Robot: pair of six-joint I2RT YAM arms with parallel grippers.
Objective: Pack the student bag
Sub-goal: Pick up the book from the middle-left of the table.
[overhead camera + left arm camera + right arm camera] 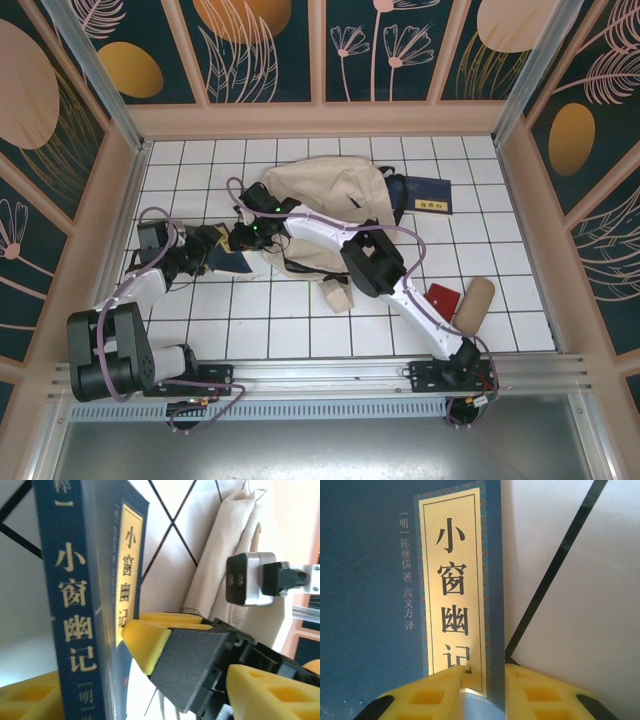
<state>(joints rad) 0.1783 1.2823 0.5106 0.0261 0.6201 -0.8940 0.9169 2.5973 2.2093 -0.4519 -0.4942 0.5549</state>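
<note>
Beige student bag, just beside right pincer — gripping navy book

both your arms reach in left of the student bag — the left gripper and right gripper meet at a navy book. a second navy book lies against the bag's right side; a red item sits just beside a tan roll, front right.

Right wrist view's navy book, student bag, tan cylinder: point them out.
navy book (pixel 370 605): right wrist view, blue front cover.
student bag (pixel 332 186): top external view, beige canvas body.
tan cylinder (pixel 475 303): top external view, its middle.
</note>
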